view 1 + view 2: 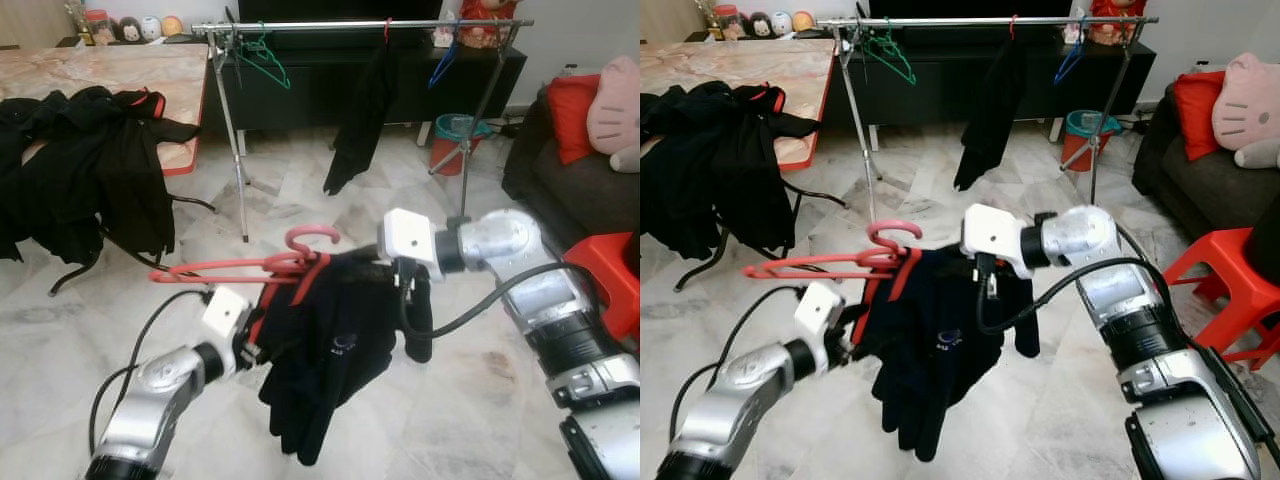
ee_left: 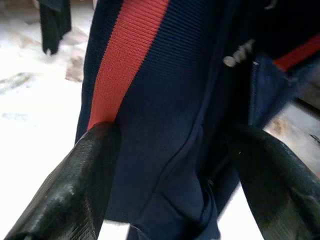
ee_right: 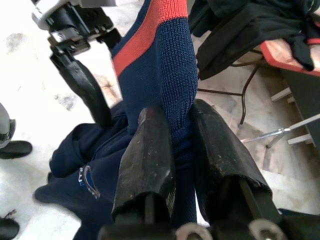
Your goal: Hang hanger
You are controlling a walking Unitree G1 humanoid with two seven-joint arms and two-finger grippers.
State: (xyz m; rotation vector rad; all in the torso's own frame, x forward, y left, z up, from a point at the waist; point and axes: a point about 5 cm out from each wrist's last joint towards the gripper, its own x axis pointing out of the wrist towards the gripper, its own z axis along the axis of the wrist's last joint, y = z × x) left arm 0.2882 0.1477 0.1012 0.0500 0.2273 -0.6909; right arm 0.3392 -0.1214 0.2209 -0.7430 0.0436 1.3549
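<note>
Status: the hanger point(image 1: 235, 266) is only partly loaded and not yet hung. I have it in mid-air in front of me, well short of the rail point(image 1: 360, 24), with the navy jacket point(image 1: 325, 350) draped from it and its hook point(image 1: 312, 238) pointing up.

Right gripper point(image 3: 175, 145): jaws closed on the jacket's ribbed collar, navy with a red stripe, right by the hook. I judge the collar is pinched against the hanger there, though the cloth hides the contact.

Left gripper point(image 2: 170, 170): jaws spread, one finger on each side of the jacket's front just below the collar; not clamped, as far as the wrist view shows.

On the rail: a green hanger point(image 1: 262, 55), a black garment point(image 1: 362, 110) and a blue hanger point(image 1: 443, 58), with free space between them. Dark clothes point(image 1: 85, 170) lie on the worktop point(image 1: 110, 65) to my left.

Remaining: get the jacket's other shoulder onto the hanger's bare arm, close the distance to the rail, lift the hook over it, release.
</note>
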